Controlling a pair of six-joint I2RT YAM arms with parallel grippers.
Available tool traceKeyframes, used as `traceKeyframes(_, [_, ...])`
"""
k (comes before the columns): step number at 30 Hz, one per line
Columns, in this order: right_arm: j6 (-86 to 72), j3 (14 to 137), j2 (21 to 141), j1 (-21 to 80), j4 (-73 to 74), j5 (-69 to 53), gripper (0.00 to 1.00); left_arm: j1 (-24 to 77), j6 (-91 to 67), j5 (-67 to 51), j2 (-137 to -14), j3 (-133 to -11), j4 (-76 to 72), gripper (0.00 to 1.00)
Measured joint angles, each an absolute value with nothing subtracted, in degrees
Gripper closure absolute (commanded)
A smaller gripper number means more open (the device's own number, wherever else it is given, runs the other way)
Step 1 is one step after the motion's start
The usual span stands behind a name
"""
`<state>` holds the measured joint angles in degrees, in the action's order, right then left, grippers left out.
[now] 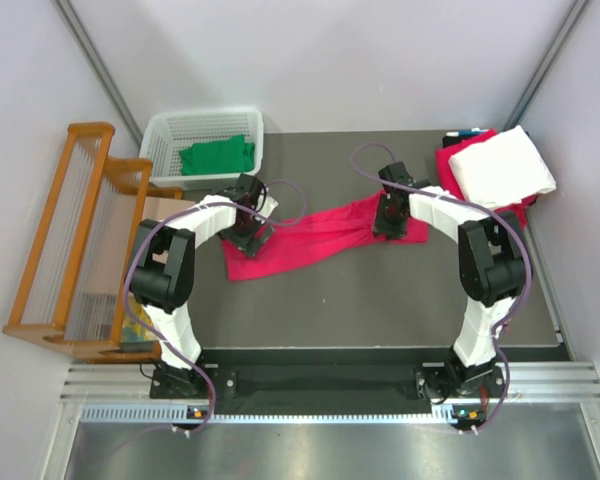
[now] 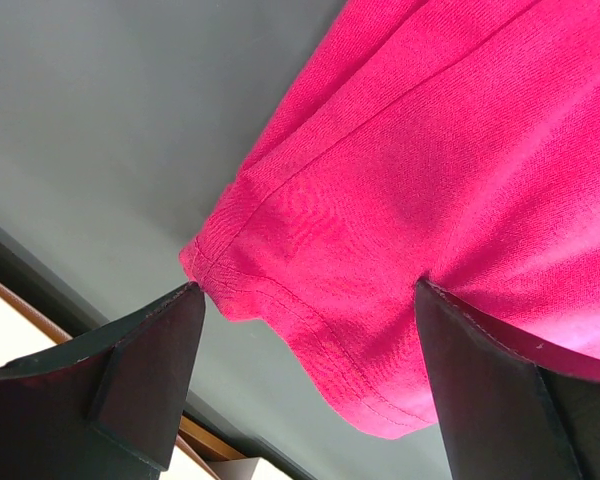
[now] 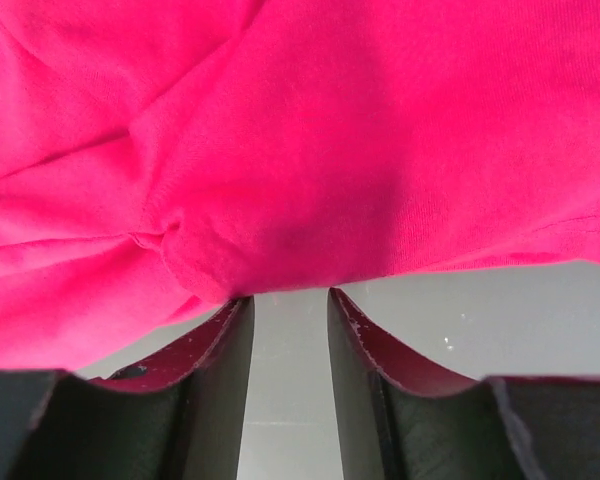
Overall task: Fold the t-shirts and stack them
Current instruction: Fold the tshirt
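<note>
A crimson-pink t-shirt lies stretched out in a long band across the dark table. My left gripper is over its left end. In the left wrist view that gripper is open wide, with the shirt's stitched hem lying between the fingers. My right gripper is at the shirt's right end. In the right wrist view it is open with a narrow gap, and the bunched cloth edge lies just past the fingertips. A green t-shirt lies in the basket. A folded white t-shirt rests at the back right.
The white lattice basket stands at the back left. A wooden rack stands off the table's left side. Red cloth shows under the white shirt, with small pens behind it. Walls close in on both sides.
</note>
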<state>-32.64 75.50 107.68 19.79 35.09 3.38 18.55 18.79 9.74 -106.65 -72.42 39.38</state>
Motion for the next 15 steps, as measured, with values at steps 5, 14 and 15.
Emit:
traceKeyframes(5, [-32.8, 74.3, 106.8, 19.8, 35.2, 3.3, 0.66, 18.5, 18.8, 9.7, -106.7, -72.4, 39.4, 0.11])
traceKeyframes(14, [-32.9, 75.0, 106.8, 20.9, 35.6, 2.8, 0.64, 18.5, 19.0, 9.7, -106.7, -72.4, 39.4, 0.11])
traceKeyframes(15, [-33.0, 75.3, 106.8, 21.0, 35.6, 2.7, 0.63, 18.5, 19.1, 9.7, -106.7, -72.4, 39.4, 0.11])
